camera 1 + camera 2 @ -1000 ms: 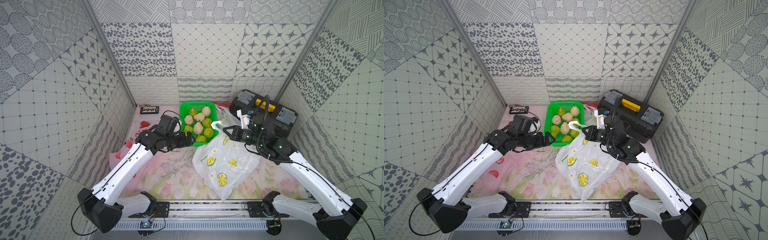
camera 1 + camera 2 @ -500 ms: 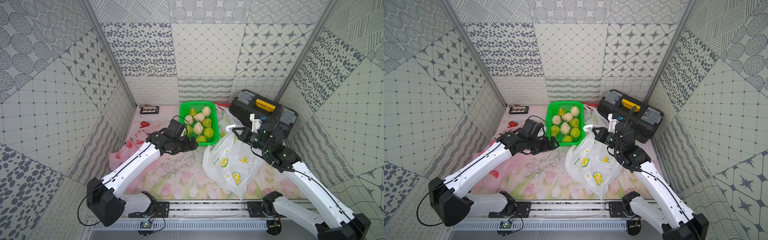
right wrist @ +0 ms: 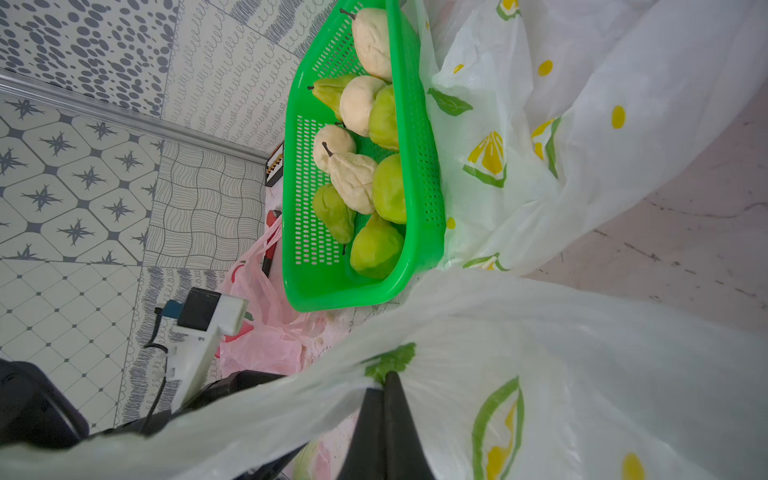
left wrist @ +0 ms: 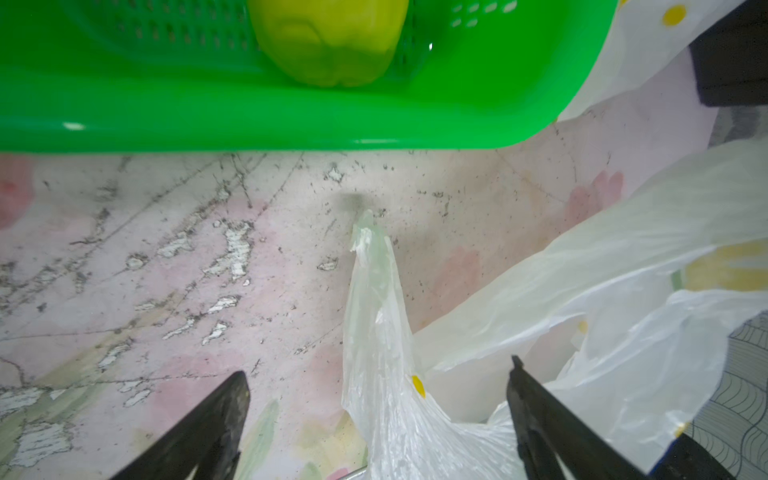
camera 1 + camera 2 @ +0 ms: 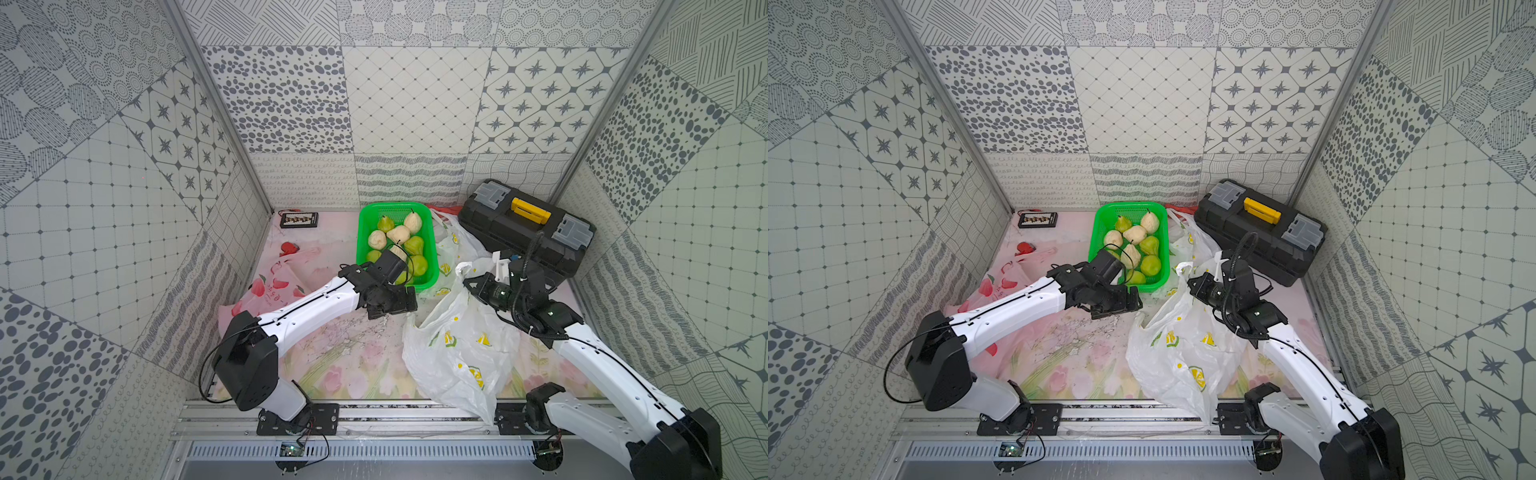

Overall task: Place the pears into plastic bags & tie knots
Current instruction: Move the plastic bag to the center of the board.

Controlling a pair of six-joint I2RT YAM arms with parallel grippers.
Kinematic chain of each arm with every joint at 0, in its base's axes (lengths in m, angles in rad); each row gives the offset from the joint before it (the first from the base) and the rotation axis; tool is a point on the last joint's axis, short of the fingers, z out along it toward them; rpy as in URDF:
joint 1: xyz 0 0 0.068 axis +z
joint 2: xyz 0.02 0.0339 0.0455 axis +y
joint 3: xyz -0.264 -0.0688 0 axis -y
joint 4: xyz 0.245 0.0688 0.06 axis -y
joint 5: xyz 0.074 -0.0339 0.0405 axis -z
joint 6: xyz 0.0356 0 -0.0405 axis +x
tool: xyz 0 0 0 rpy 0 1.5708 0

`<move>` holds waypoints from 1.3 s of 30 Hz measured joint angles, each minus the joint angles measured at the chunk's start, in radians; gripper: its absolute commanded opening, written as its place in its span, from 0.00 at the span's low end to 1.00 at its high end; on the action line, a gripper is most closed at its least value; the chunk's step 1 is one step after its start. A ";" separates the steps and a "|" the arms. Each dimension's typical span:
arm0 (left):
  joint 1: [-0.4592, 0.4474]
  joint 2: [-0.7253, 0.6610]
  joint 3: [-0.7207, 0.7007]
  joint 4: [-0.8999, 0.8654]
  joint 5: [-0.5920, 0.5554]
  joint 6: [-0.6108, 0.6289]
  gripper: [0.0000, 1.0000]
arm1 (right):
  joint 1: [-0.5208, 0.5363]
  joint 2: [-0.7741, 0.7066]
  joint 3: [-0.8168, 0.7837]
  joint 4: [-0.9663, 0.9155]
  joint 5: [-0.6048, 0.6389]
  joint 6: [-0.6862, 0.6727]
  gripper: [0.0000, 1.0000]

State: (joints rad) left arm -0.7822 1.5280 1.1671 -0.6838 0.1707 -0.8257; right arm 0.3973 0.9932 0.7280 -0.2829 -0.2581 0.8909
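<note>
— Between the tips of my left gripper (image 4: 380,370), which are spread as wide as they go and hold nothing, stands the loose handle (image 4: 370,291) of the lemon-print bag (image 5: 457,345). My right gripper (image 3: 386,390) is clamped shut on the bag's opposite edge and holds that side up.

— So which step are you on?

— Opening the bag, I'd say. I can see no fruit inside it. The pears (image 5: 399,237) all lie in the green basket (image 5: 360,237), just beyond my left gripper.

— And the next move?

— Close the left jaws on that handle, then draw it away from the right so the mouth gapes. The film is thin and limp. I'd bite well down the handle, or it may slide out.

— Anything in your way?

— The basket's near rim sits close ahead of the left fingers, so I'd pull sideways, not forward. A second lemon bag (image 5: 453,241) lies between the basket and the black toolbox (image 5: 523,228), near my right wrist. The pink strawberry bag (image 5: 274,286) lies flat beyond my left arm, clear of the work.
</note>
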 measured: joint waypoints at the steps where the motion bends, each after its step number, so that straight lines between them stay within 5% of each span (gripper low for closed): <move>1: -0.012 0.004 -0.015 0.003 0.003 -0.010 0.94 | 0.000 0.000 -0.007 0.002 -0.001 0.001 0.00; 9: -0.066 0.083 -0.102 0.137 0.040 -0.117 0.63 | 0.000 0.008 -0.023 0.015 -0.003 0.011 0.00; 17: -0.081 0.118 -0.133 0.275 0.105 -0.189 0.00 | 0.000 0.027 -0.021 0.024 -0.004 0.017 0.00; 22: -0.081 -0.040 -0.064 0.214 0.063 -0.138 0.00 | 0.000 0.023 0.024 -0.021 -0.027 0.015 0.00; 31: -0.068 -0.388 0.037 0.102 -0.204 0.099 0.00 | 0.109 0.012 0.108 -0.072 -0.046 0.014 0.00; 39: 0.087 -0.481 -0.018 0.058 -0.362 0.305 0.00 | 0.282 0.077 0.110 -0.115 -0.109 -0.026 0.05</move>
State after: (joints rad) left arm -0.6949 1.0466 1.1492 -0.6254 -0.1917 -0.5209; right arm 0.6788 1.0698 0.8379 -0.3977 -0.3668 0.8646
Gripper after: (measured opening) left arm 0.048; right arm 0.055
